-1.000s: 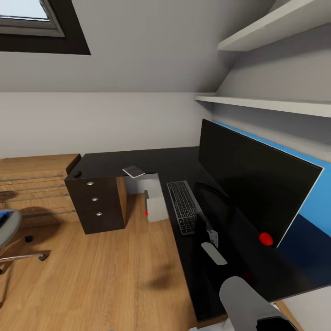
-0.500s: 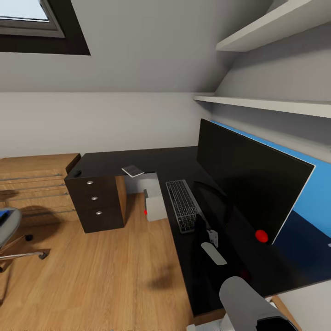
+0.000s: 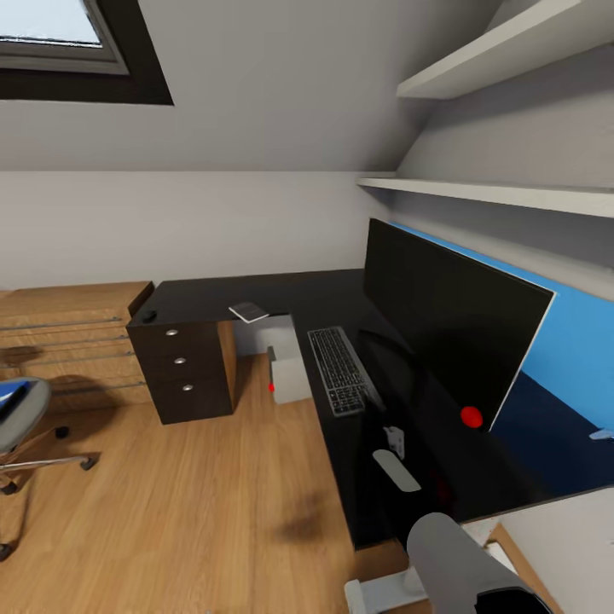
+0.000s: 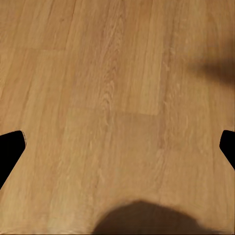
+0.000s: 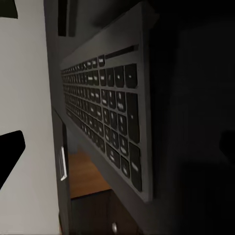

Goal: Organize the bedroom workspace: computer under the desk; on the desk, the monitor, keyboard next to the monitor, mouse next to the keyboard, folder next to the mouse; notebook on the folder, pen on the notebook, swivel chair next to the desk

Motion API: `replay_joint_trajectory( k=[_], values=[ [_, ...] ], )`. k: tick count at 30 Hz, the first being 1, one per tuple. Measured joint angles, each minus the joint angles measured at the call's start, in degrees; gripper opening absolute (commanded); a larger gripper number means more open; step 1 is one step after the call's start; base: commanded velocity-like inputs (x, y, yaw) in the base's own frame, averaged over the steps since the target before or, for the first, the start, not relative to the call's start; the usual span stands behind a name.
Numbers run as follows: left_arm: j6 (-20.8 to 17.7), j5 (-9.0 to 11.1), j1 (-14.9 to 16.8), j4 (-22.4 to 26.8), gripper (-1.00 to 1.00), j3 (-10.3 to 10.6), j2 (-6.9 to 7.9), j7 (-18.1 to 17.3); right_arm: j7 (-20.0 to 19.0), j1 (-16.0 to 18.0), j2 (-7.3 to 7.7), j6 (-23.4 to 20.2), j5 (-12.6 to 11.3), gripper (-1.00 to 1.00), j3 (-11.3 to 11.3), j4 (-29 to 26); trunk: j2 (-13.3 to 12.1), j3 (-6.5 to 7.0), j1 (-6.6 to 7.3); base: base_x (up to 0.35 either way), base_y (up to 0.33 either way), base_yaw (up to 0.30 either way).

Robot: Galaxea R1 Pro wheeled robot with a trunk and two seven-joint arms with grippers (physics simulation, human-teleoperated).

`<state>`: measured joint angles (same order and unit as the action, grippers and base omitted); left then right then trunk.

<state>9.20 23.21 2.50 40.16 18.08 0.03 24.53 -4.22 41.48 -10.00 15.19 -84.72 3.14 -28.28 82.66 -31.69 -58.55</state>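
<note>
The right gripper [image 3: 394, 439] hovers, fingers spread, near the keyboard [image 3: 339, 369] beside the monitor [image 3: 448, 328] on the desk [image 3: 256, 294]; the left fingers spread over floor [image 4: 117, 98]; a careless sweep could shove the keyboard off the edge

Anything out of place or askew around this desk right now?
Yes. The mouse sits at the desk's far corner, away from the keyboard. The notebook overhangs the desk edge, askew. The folder lies on the chair.
</note>
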Motion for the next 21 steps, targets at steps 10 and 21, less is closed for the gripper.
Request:
replay_joint_trajectory(
  k=[10,21],
  values=[
    [0.00,0.00,0.00,0.01,1.00,-0.06,0.00,0.00,0.00,-0.03,0.00,0.05,0.00,1.00,0.00,0.00,0.00,0.00,0.00,-0.325,0.000,0.000],
    [-0.09,0.00,0.00,-0.05,1.00,-0.06,-0.02,0.02,0.06,-0.01,0.00,-0.03,-0.10,1.00,0.02,0.18,0.00,0.00,0.00,-0.334,0.000,0.000]
  ],
)
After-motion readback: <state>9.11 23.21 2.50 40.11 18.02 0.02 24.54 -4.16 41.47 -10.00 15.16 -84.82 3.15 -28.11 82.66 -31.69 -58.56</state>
